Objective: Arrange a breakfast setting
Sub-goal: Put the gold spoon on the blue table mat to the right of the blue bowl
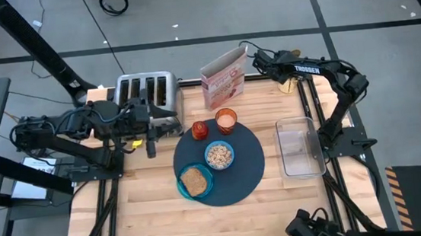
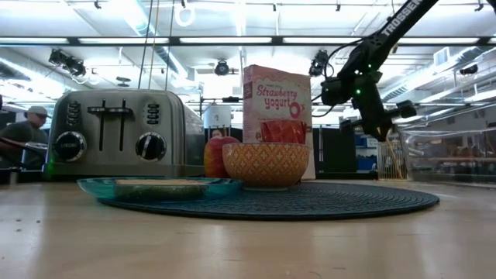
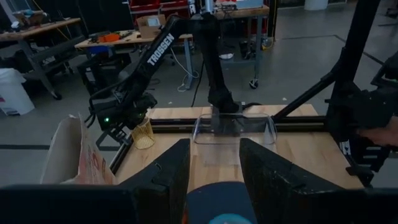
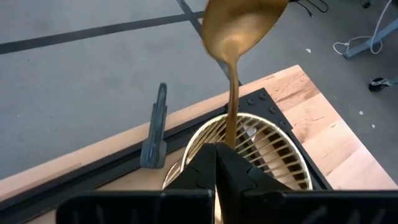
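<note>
High view: the mat (image 1: 234, 165) lies at centre frame on the table (image 1: 150, 211). On it sit the bowl (image 1: 219, 155), the plate (image 1: 195, 182) carrying the toast (image 1: 194, 181), the red fruit (image 1: 200, 129) and the cup (image 1: 227, 119) at its upper edge. A toaster (image 1: 145, 93) stands upper left of the mat, and a box (image 1: 224, 77) stands just above it. A clear tray (image 1: 300, 147) lies right of the mat, apart from it.

The right gripper (image 1: 286, 64) is at the upper right corner of the table, over a gold wire holder (image 4: 249, 146). Its jaws are shut on nothing, close by the handle of the spoon (image 4: 239, 28), whose bowl points up and away from the fingers in the right wrist view.

The left gripper (image 1: 150, 148) waits at left of the mat, just below the toaster. Its fingers (image 3: 165, 174) stand parted, with nothing between them.

Open room: the lower left and lower right table areas are bare wood. The table's black frame rails run along the edges.

Writing: the box reads "Strawberry yogurt" in the low view; the arms carry "TROSSEN".
</note>
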You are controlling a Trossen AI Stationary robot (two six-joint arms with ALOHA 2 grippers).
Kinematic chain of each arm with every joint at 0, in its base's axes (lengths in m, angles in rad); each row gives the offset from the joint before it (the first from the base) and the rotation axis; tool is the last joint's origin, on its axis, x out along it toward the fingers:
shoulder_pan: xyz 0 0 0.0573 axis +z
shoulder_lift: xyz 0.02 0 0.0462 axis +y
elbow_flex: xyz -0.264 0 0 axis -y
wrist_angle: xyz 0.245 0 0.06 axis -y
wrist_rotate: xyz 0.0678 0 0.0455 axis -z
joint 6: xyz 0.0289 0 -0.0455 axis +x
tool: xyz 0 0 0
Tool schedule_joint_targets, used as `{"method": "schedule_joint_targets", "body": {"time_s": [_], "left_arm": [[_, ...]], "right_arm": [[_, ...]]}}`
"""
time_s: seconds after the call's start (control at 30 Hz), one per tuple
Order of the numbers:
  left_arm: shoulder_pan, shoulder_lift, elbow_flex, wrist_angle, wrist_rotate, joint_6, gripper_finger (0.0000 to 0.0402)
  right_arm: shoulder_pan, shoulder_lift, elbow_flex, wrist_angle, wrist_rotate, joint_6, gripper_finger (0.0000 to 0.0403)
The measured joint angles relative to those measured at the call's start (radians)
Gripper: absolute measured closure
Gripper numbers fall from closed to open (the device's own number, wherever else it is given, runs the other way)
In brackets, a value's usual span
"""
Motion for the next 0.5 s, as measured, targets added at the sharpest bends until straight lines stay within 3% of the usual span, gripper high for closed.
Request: {"method": "schedule_joint_targets", "body": {"time_s": [0.23,0.5], "left_arm": [[0.0,-0.032,0.0,-0.044,0.0,-0.008,0.0255],[0.0,-0.145,0.0,-0.344,0.016,-0.064,0.0255]], "right_arm": [[0.003,-0.045,0.0,-0.08,-0.018,0.046,0.0388],[-0.036,-0.136,0.0,-0.046,-0.05,0.055,0.0324]]}}
